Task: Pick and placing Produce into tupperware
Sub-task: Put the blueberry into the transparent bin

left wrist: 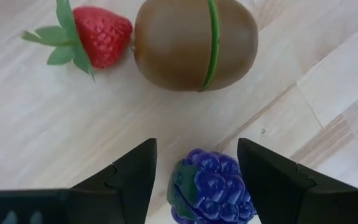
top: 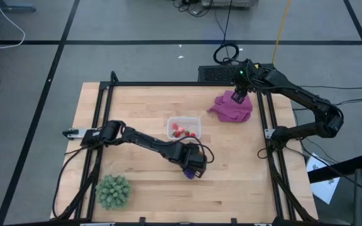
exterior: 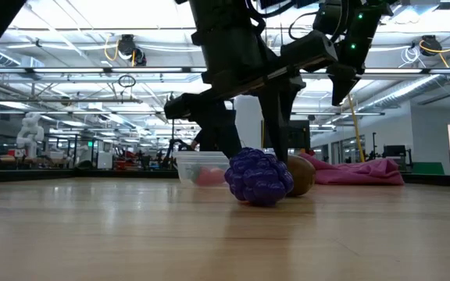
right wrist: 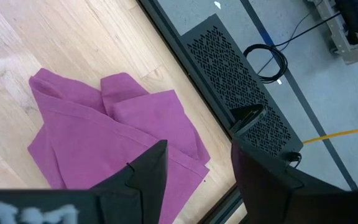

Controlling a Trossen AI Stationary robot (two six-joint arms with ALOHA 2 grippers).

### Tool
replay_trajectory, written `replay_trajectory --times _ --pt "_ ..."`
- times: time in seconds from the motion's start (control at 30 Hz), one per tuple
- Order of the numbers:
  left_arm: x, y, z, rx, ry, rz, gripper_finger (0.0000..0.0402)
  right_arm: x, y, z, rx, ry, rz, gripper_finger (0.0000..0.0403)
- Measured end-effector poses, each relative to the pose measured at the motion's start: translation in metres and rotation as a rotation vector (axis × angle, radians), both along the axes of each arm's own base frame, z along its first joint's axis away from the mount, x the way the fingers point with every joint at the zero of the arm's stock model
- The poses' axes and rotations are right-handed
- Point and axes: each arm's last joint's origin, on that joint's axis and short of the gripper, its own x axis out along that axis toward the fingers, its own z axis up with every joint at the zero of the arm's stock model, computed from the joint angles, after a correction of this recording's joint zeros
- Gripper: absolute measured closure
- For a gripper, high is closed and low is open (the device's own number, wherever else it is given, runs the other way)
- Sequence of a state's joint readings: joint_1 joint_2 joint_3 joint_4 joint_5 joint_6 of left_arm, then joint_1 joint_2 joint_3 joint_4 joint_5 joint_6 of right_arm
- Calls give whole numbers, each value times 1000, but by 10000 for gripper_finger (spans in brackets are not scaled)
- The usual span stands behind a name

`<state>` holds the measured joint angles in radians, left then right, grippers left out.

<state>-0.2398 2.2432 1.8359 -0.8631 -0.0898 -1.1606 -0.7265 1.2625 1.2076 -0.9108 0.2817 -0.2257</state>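
Observation:
My left gripper (left wrist: 194, 165) is open and points down at the table, one finger on each side of the dark purple grape cluster (left wrist: 211, 188) (top: 189, 174) (exterior: 258, 177), which rests on the wood. Just beyond it lie the brown round piece (left wrist: 194, 43) (exterior: 300, 176) and one red strawberry (left wrist: 102, 42). The clear tupperware (top: 170, 121) (exterior: 187, 165) stands farther back with red strawberries (top: 182, 131) inside. My right gripper (right wrist: 197, 165) (top: 238, 96) is open, hovering over the purple-magenta cloth (top: 232, 108).
A large spiky green ball (top: 113, 191) sits near the table's near-left corner. The purple-magenta cloth (right wrist: 110, 137) (exterior: 358, 170) lies crumpled at the far right, beside the black frame rail (top: 261, 113). Bare wood (top: 244, 176) stretches right of the left gripper.

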Motion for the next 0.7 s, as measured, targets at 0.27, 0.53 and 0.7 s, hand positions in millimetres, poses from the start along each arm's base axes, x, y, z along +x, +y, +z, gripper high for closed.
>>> replay_trajectory --times 0.27,0.53,0.7 --pt "0 0 0 -20 4 4 174 0 0 0 -1 2 3 234" --pt "0 0 0 -17 5 -15 174 0 0 0 -1 2 3 234" --pt "0 0 0 -27 6 -7 174 0 0 0 -1 2 3 234"
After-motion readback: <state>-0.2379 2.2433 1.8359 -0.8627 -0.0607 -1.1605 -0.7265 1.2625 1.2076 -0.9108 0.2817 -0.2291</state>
